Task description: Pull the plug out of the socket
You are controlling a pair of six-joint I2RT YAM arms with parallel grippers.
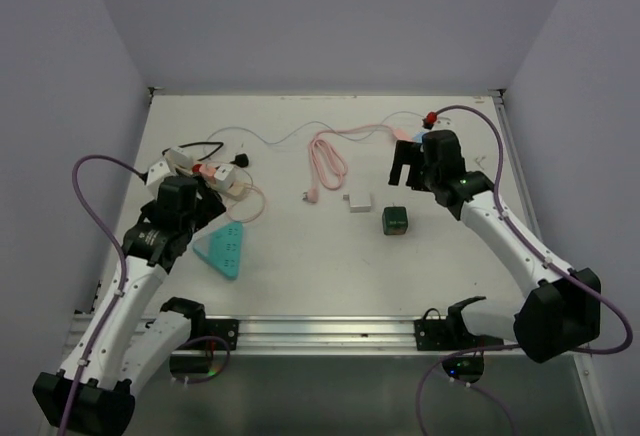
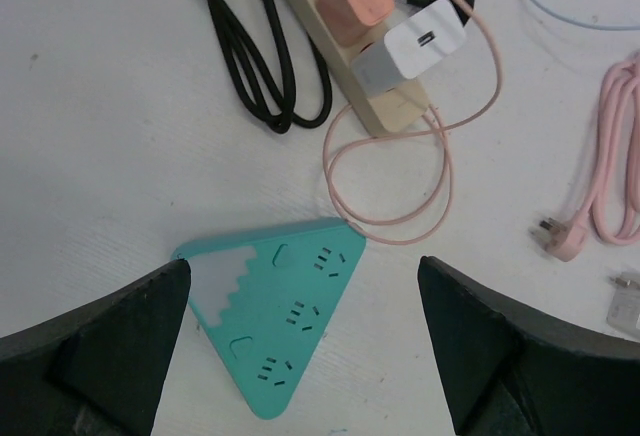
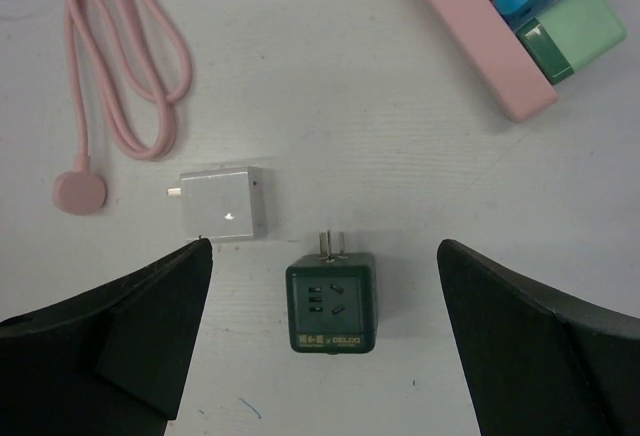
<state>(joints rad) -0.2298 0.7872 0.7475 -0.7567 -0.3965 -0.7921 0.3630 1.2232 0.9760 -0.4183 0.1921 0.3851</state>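
**Counter stock, left to right: plug task judged not yet done**

1. Left end effector (image 2: 303, 306): fingers spread wide, nothing between them, hovering over item 3.
2. Beige strip (image 2: 385, 111), far left of the counter (image 1: 300, 246): a pink charger (image 2: 355, 1) and a white charger (image 2: 420, 46) sat plugged in side by side. A thin pink lead looped from the pink charger toward item 3. A black cord (image 2: 260, 46) lay coiled beside the strip.
3. Teal socket (image 2: 290, 326), triangular, flat on the counter just near of the strip: every outlet showed bare, with no plug seated.
4. Pink cable (image 1: 325, 161), mid counter: loose coil, its far end running to the pink strip.
5. White adapter (image 3: 225, 203): lying on its side, free of any socket.
6. Green cube (image 3: 331, 301), just right of the adapter: prongs exposed and pointing away, free of any socket.
7. Right end effector (image 3: 325, 256): fingers spread wide, empty, hovering over the cube.
8. Pink strip (image 3: 470, 26), far right: blue and green plugs sat seated at its end.

Status, as a judgement: with plugs still seated in both strips, the pull looked not yet done. If the target was a plug in items 2 or 8, that one was not yet pulled. Which was meant could not be told.
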